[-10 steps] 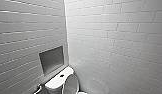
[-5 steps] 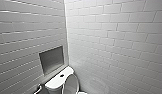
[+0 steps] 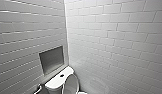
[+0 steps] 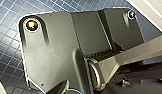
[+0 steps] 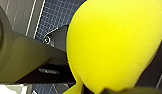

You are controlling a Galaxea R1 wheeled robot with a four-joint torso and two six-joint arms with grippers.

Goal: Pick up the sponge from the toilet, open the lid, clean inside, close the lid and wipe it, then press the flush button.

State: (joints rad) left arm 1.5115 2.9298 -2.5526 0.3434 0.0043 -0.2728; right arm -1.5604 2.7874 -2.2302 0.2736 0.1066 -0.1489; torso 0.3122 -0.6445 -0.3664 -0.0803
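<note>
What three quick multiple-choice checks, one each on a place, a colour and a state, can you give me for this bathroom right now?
1. The niche is: A above the tank; B on the floor; C in the ceiling.
2. The sponge is: A green; B yellow; C white.
3. The lid is: A shut; B raised; C removed.
Answers: A, it is set in the wall over the tank; B, it shows bright yellow in the right wrist view; B, it stands upright beside the tank.
</note>
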